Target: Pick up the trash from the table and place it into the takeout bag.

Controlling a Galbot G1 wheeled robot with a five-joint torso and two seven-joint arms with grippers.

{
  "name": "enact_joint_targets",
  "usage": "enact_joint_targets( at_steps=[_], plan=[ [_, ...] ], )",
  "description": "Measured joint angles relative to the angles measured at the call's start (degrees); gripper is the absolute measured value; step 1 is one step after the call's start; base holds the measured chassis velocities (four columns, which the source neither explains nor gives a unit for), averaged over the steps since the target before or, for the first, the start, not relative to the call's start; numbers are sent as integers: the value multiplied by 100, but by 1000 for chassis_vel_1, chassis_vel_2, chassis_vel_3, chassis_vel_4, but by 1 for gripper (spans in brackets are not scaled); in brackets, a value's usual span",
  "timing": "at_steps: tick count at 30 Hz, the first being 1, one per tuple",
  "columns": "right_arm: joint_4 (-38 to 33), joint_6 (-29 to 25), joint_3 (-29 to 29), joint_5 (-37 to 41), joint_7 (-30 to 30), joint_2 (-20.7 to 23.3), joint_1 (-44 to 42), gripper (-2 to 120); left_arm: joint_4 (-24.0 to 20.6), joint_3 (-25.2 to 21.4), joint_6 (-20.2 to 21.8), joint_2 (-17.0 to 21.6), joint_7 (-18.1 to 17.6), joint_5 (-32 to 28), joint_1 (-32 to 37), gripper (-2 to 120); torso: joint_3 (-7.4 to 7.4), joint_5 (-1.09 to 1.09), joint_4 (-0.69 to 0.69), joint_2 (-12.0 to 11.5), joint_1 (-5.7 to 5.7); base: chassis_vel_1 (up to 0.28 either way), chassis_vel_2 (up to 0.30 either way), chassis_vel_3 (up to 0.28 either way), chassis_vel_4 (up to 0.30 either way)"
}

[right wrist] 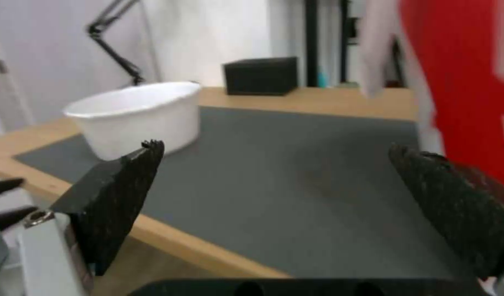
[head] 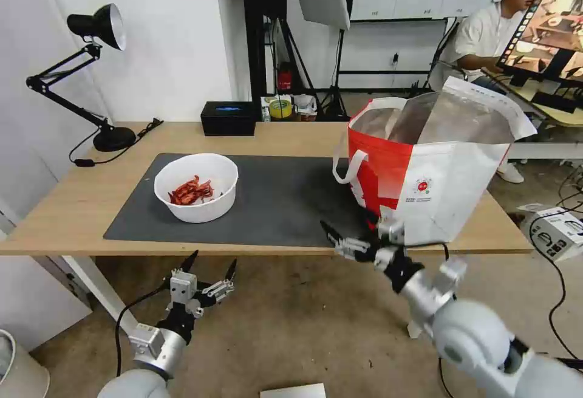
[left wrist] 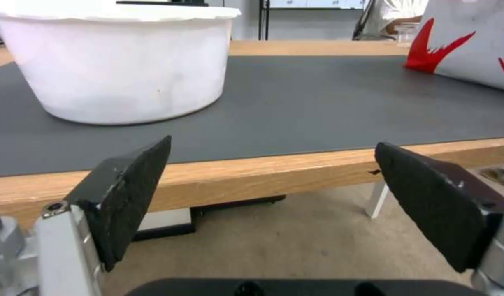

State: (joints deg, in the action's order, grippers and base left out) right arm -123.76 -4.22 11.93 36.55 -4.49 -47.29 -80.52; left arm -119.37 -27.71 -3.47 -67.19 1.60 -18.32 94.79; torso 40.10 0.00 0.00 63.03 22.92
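Note:
The trash on the table [head: 73, 209] is a white round bowl [head: 195, 194] holding red shell scraps [head: 190, 191], standing on the left part of the dark grey mat [head: 285, 197]. The red-and-white takeout bag [head: 437, 173] stands open at the table's right end, its foil lining showing. My left gripper [head: 211, 265] is open at about table-top height by the table's front edge, just in front of the bowl [left wrist: 126, 65]. My right gripper [head: 347, 226] is open over the front edge of the mat, beside the bag's [right wrist: 455, 82] near corner. The bowl [right wrist: 139, 115] sits well apart from it.
A black box with a blue top [head: 228, 118] sits at the table's back edge, and a black desk lamp [head: 91, 76] stands at the back left corner. The mat's middle [left wrist: 317, 94] between bowl and bag is bare. A white box [head: 555, 231] lies on the floor to the right.

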Motion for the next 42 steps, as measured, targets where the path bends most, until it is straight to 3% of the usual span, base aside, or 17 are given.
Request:
enact_joint_targets(
  at_steps=[5, 12, 36, 42],
  plan=[
    [-33, -309, 66, -710, -616, -475, -694, 100, -5, 13, -10, -7, 3, 2, 20, 100, 0, 0, 0, 0, -1, 0, 0, 0, 0],
    [34, -363, 147, -1048, -1001, -607, -1017, 100, -39, 7, -18, -15, 5, 15, 82, 100, 0, 0, 0, 0, 0, 0, 0, 0, 0],
    [94, -197, 74, -1374, -1497, -806, -1244, 100, -52, -76, -39, -9, 27, 34, 177, 100, 0, 0, 0, 0, 0, 0, 0, 0, 0],
    [94, -193, 72, -1369, -1497, -802, -1241, 100, -115, -245, 21, 210, -22, -263, -38, 100, 0, 0, 1, -1, 0, 0, 0, 0, 0]
  ],
)
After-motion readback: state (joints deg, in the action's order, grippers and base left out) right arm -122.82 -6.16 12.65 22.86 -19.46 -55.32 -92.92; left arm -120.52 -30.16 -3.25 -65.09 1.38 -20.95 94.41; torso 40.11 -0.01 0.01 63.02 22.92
